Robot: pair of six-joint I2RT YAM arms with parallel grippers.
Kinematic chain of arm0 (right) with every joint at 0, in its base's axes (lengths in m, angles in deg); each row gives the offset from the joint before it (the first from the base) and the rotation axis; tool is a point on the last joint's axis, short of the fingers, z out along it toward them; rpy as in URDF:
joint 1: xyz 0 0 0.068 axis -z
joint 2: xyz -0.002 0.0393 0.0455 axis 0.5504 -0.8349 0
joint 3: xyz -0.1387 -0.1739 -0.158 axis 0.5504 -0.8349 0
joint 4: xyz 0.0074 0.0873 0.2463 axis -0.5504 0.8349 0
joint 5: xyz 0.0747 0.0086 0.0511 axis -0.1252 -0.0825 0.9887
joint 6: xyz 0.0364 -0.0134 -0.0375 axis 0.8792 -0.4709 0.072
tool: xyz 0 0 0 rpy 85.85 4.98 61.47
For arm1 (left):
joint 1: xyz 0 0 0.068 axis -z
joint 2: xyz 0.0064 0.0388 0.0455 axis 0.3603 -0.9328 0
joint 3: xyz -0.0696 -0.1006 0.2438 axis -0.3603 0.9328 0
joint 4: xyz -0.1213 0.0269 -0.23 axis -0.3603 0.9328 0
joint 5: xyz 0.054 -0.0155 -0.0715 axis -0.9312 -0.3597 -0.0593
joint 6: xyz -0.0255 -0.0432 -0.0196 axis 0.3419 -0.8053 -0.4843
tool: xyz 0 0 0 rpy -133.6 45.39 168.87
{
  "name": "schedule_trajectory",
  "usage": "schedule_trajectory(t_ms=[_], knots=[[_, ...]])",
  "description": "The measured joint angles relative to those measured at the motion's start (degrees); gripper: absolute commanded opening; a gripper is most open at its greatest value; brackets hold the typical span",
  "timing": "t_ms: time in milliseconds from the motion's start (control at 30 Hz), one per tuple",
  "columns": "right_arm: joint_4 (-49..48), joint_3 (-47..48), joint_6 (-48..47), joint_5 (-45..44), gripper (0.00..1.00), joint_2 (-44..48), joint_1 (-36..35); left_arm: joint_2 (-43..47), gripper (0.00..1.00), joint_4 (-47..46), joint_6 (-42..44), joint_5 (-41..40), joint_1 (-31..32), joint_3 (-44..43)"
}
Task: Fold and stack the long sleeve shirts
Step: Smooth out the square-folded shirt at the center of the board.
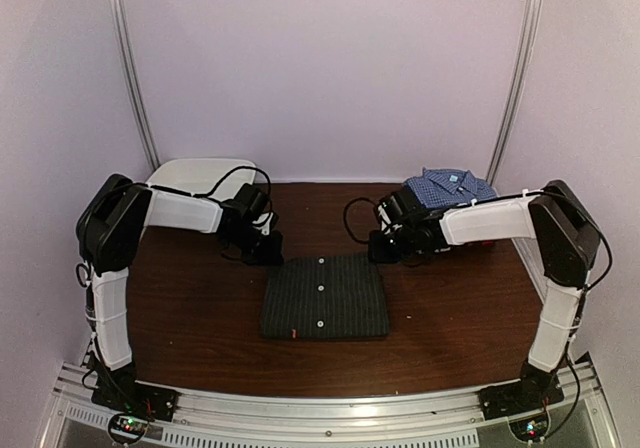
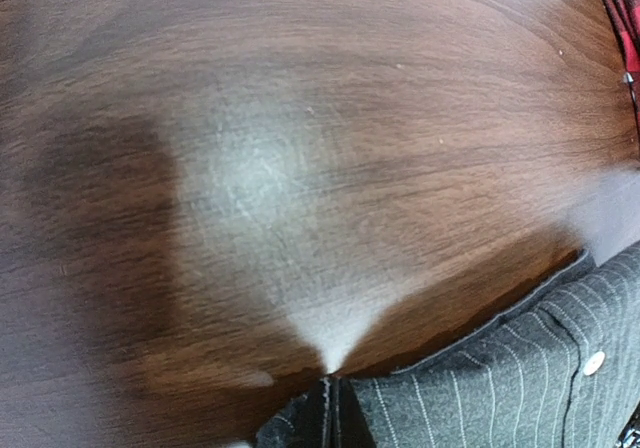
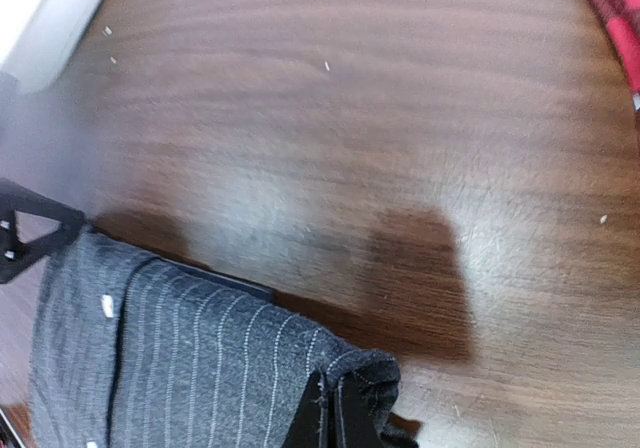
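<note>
White tub [image 1: 200, 175] sits at the far left of the wooden table [image 1: 190, 308]. Left gripper [image 1: 265, 251] is down at the far-left corner of the black pinstriped shirt [image 1: 325, 296], jaws closed tight, with the cloth edge pinched between the tips in the left wrist view. The shirt lies mid-table, folded into a flat rectangle, button [image 1: 321, 289] row up the middle. Right gripper [image 1: 380, 248] is at the far-right corner – jaws closed, with a bunched fold of pinstripe cloth caught between them. Blue checked shirt [image 1: 450, 185] lies folded at the far right, apart from the pinstriped one. Red-black shirt [image 3: 610, 8] – only a sliver shows at the wrist views' top right edge.
</note>
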Motion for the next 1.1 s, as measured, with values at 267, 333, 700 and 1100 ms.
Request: schedule_trajectory(t_ms=[267,333,700,1100], knots=[[-0.55,-0.83,-0.11,-0.72,0.00,1.79,1.29,-0.59,0.00,-0.83,-0.15,0.20,0.02,-0.35],[-0.68,-0.83,-0.26,-0.63,0.00,0.17,1.68,-0.87,0.00,-0.87,-0.17,0.42,0.07,-0.72],[0.87,-1.18,-1.86,-2.27,0.33,-1.16,2.78,-1.66,0.30,3.65,1.18,-0.26,0.04,-4.98],[5.09,-3.80,-2.84,-6.38,0.37,12.50,-0.22,14.36,0.46,5.20,1.05,1.68,0.00,2.40]])
